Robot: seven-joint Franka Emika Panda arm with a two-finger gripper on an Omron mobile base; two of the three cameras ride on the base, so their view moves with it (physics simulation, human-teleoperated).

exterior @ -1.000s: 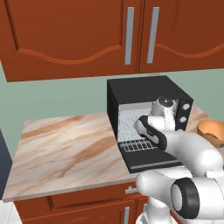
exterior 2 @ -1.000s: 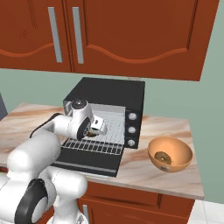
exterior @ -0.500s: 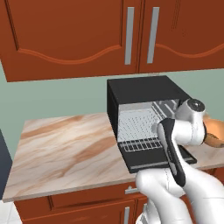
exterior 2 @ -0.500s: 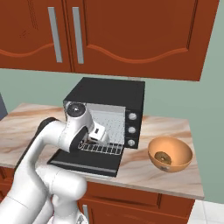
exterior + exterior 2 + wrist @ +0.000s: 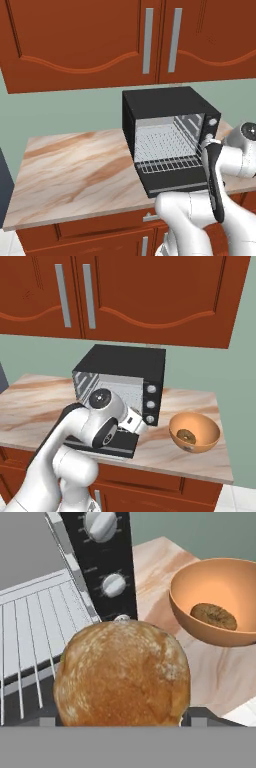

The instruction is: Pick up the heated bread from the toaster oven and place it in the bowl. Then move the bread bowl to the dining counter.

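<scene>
We are carrying the heated bread (image 5: 122, 674) in the claw (image 5: 120, 717), its jaws spread wide around the loaf. A second ago the hand was reaching into the toaster oven (image 5: 167, 135); now it has swung out past the knob side, and the wire rack (image 5: 167, 142) is sitting bare. The bowl (image 5: 194, 432) is waiting on the tabletop (image 5: 75, 170) just beyond, though something dark, perhaps another baked piece, is already lying inside. Next we are heading over its rim.

Marbled worktop (image 5: 75, 170) over red-brown drawers (image 5: 100, 225), upper cabinets (image 5: 90, 40) at 12 o'clock, maybe a dark appliance (image 5: 4, 195) at 9.
</scene>
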